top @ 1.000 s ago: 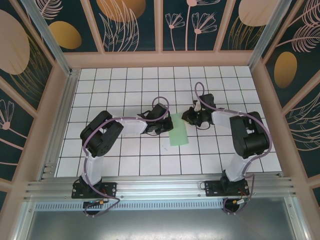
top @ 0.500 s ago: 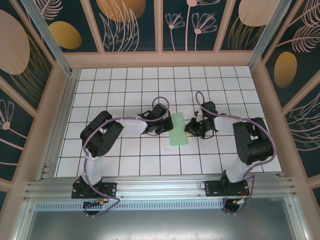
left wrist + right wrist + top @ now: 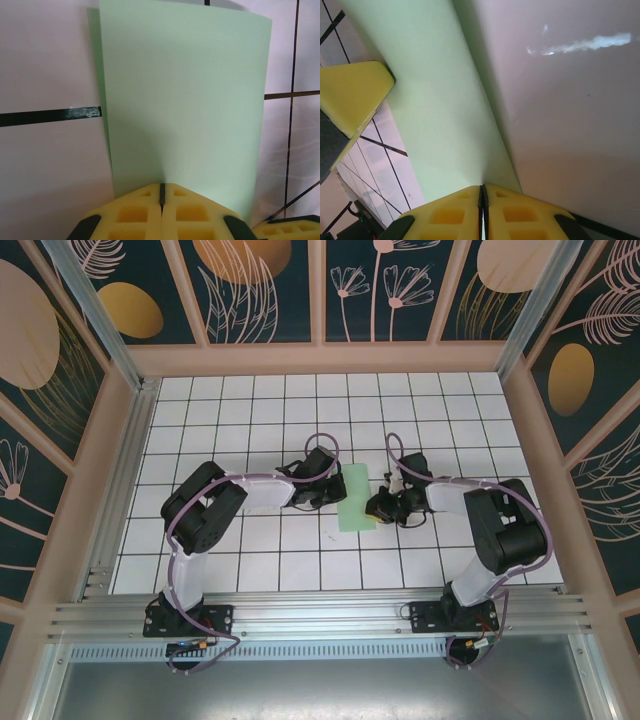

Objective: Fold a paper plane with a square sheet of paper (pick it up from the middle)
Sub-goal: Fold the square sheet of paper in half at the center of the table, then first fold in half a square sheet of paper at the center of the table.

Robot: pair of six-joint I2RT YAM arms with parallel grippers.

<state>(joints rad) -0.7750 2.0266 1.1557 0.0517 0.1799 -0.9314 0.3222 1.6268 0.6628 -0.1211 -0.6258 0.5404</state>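
The square sheet of paper (image 3: 356,501) is light green and lies folded into a narrow rectangle on the white tiled table (image 3: 250,420). My left gripper (image 3: 331,495) is shut, its yellow tips resting on the sheet's left edge. In the left wrist view the paper (image 3: 185,100) spreads flat beyond the closed left gripper (image 3: 161,186). My right gripper (image 3: 378,508) is slightly open, with its tip at the sheet's right edge near the front corner. In the right wrist view the paper (image 3: 430,100) runs up from the slightly open right gripper (image 3: 482,187). No paper plane shape shows.
The left gripper's yellow finger (image 3: 350,95) is at the left of the right wrist view. Wooden frame walls (image 3: 320,358) surround the table. An aluminium rail (image 3: 320,615) crosses the near edge.
My right gripper has swung nearer, from beyond the sheet's far right corner down to its right edge. The left gripper and the paper have stayed put.
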